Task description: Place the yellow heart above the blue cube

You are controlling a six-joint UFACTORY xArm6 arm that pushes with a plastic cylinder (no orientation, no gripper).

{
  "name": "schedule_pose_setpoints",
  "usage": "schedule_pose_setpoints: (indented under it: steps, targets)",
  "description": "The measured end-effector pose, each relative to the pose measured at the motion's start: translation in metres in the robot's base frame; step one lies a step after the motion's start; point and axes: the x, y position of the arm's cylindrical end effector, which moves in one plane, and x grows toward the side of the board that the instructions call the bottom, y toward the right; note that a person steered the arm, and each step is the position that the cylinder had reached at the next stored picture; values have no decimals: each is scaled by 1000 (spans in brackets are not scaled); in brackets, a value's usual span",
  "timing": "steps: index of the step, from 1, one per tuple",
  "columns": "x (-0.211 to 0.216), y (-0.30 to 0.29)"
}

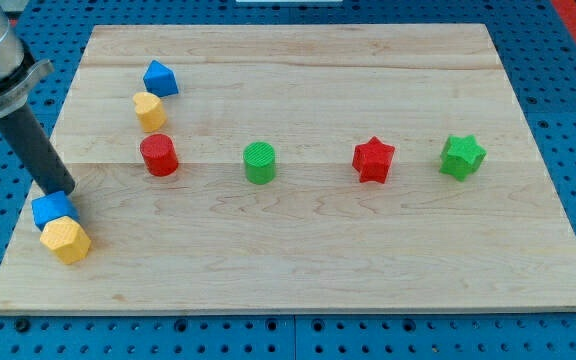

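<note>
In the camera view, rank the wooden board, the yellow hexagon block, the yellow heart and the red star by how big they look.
1. Wooden board, by far the largest.
2. Yellow hexagon block.
3. Red star, close to the hexagon; the hexagon lies nearer the view's bottom, so this order is unsure.
4. Yellow heart, smallest.

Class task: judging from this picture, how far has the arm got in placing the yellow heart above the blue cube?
Done: nothing visible; the yellow heart sits far toward the view's top from the blue cube, beside a second blue block. In hand: my tip touches the cube's top edge. Left: fetching the heart.
</note>
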Motion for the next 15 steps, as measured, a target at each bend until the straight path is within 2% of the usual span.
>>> schedule_pose_setpoints:
  steps: [1,3,5,6,8,9,11,13,15]
  targets:
    - [-45,-1]
    - [-129,49]
    - [-133,52]
    - [-128,86]
    - [-97,76]
    - [-99,76]
    - [-107,136]
    - [-85,180]
    - [-76,144]
